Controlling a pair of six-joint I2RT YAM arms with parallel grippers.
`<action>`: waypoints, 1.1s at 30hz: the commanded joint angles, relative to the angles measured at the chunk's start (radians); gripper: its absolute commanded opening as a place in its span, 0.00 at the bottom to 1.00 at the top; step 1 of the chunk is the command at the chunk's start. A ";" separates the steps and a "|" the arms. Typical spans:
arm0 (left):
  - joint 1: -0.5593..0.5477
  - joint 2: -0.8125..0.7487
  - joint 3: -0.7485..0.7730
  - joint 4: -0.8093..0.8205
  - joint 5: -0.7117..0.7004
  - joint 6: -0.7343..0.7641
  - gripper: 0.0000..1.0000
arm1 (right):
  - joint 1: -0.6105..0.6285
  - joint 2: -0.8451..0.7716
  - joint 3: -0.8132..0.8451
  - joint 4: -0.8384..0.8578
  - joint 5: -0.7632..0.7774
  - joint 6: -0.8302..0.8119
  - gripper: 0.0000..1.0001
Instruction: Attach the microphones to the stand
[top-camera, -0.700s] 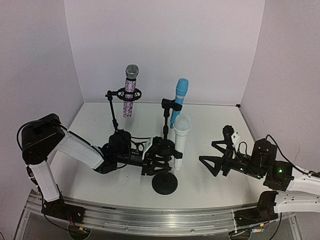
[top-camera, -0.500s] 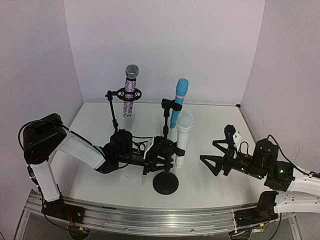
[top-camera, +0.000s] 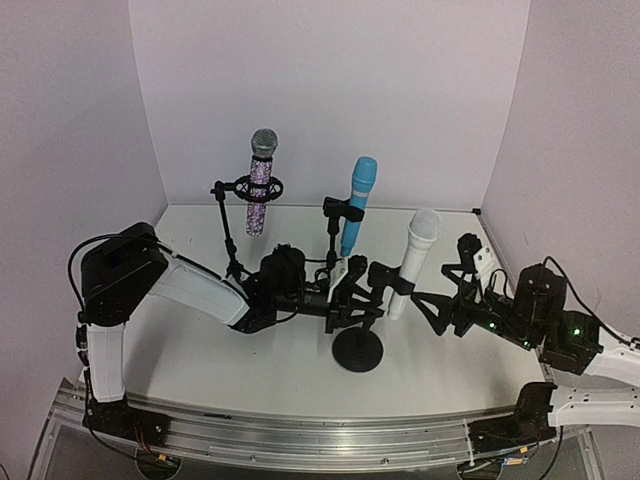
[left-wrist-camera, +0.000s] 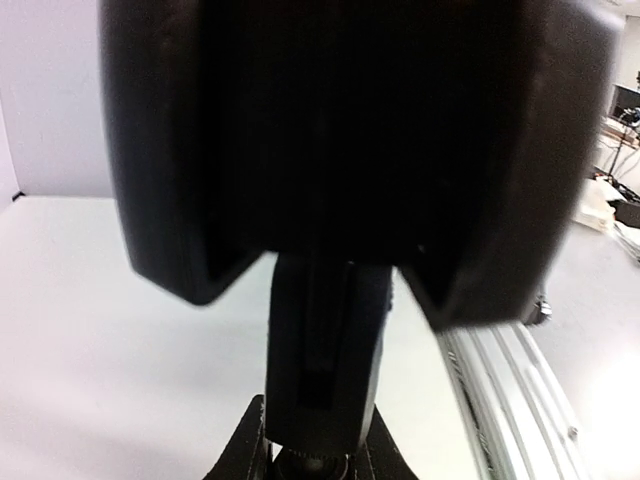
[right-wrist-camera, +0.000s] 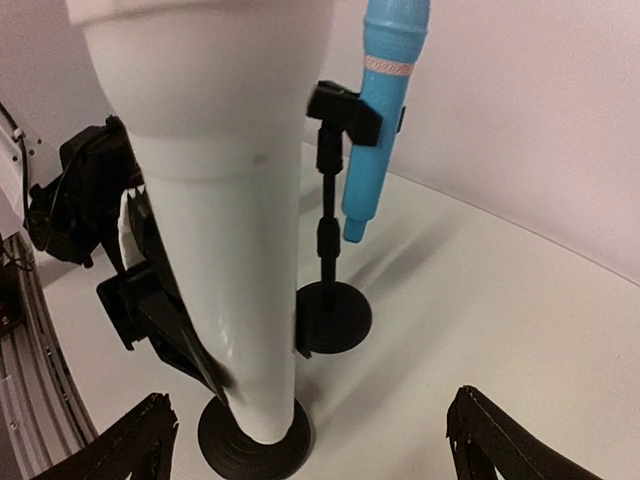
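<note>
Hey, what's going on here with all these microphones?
A robot is moving a stand with a microphone in it. The glittery purple microphone and the blue microphone already sit in theirs. The left gripper grips the third stand, which carries the white microphone; the right gripper is open beside it.

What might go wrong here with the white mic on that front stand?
The white microphone leans out past the base of the front stand; if the left gripper lets go, it may topple. The open right gripper sits close and could knock it.
</note>
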 joint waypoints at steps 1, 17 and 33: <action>0.002 0.065 0.204 0.035 -0.063 -0.001 0.00 | 0.003 -0.050 0.116 -0.125 0.280 -0.049 0.93; -0.009 0.417 0.749 -0.100 -0.327 0.028 0.00 | 0.003 -0.238 0.282 -0.483 0.517 -0.065 0.92; -0.011 0.503 0.835 -0.145 -0.364 -0.053 0.00 | 0.003 -0.241 0.279 -0.499 0.518 -0.048 0.92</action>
